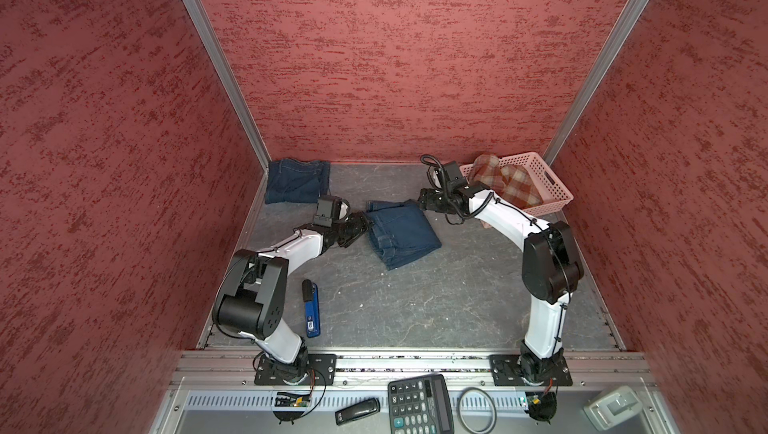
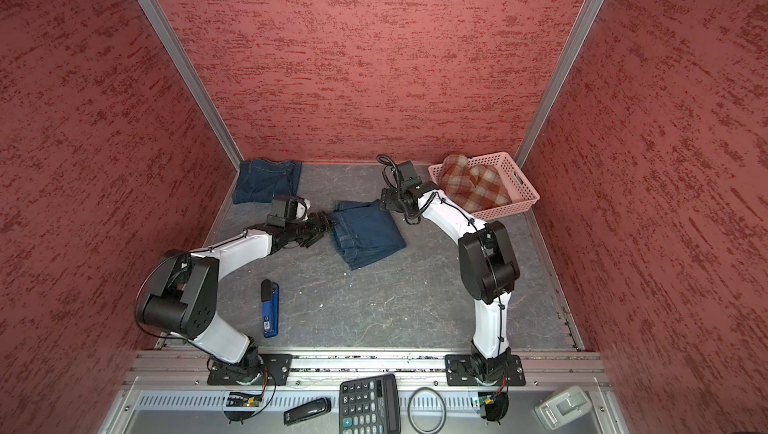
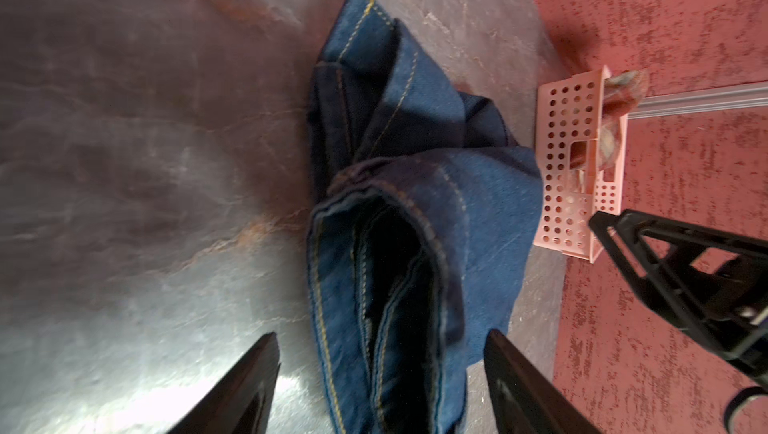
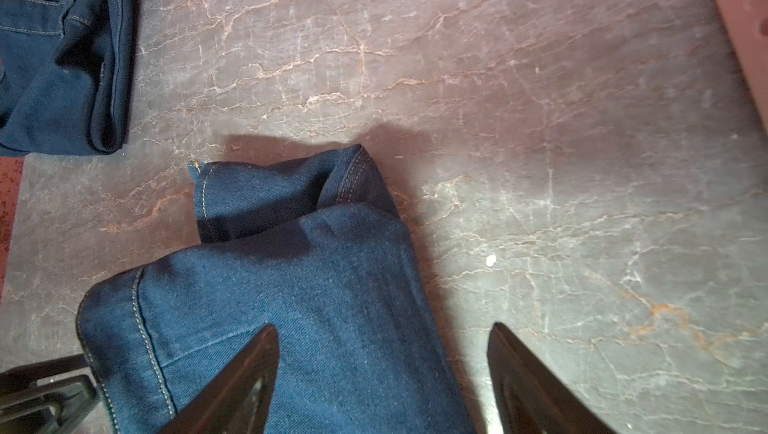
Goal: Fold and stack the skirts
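L tool (image 1: 362, 225) jaws apart at 9 o'clock edge of folded denim skirt (image 1: 401, 232), mid bench (image 1: 415, 307); R tool (image 1: 422, 202) apart at its 1 o'clock corner. 2nd denim skirt (image 1: 295, 181) at 11; plaid skirt (image 1: 513, 186) in pink basket (image 1: 524, 158) at 1.
L wrist: fingers (image 3: 249, 382) straddle denim, no pinch.
R wrist: one finger over denim, other over bare bench.

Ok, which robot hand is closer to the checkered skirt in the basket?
Right. The right gripper hovers near the checkered skirt; the left gripper is at the left edge of the middle denim skirt.
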Robot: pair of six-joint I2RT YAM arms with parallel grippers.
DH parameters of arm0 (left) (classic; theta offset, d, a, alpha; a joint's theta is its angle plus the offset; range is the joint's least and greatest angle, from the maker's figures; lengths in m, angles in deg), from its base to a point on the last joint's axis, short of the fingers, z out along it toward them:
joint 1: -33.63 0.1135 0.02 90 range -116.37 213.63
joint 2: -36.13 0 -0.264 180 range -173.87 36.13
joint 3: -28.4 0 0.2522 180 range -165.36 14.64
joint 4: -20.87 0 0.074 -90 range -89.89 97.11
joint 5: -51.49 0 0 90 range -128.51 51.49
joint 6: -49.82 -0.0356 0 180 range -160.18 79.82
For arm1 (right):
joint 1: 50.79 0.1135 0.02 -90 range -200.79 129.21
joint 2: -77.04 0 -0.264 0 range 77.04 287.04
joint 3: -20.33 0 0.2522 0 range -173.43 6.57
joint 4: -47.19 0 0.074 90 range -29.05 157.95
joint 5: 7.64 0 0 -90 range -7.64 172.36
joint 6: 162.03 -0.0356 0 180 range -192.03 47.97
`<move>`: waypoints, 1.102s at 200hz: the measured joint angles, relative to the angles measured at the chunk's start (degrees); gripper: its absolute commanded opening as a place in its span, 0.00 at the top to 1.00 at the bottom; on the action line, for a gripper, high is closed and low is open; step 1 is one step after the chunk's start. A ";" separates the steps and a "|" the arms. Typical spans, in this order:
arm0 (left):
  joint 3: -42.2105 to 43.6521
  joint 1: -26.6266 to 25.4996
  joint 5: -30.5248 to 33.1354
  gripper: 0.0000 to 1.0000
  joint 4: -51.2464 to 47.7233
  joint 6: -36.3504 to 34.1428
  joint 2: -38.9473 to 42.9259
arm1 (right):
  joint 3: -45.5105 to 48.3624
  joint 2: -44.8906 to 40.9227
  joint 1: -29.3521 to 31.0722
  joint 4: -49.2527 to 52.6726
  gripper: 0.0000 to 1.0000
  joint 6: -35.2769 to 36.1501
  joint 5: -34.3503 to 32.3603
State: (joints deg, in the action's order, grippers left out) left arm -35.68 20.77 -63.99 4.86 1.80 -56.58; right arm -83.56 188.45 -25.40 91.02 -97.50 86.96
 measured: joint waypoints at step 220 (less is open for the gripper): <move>-21.40 -7.74 -3.02 0.99 2.19 1.66 -10.08 | 9.68 -9.07 -4.33 -5.27 0.20 0.61 1.62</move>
State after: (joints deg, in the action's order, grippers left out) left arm -57.08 13.03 -67.00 7.05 3.46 -66.66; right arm -73.87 179.38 -29.73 85.75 -96.89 88.58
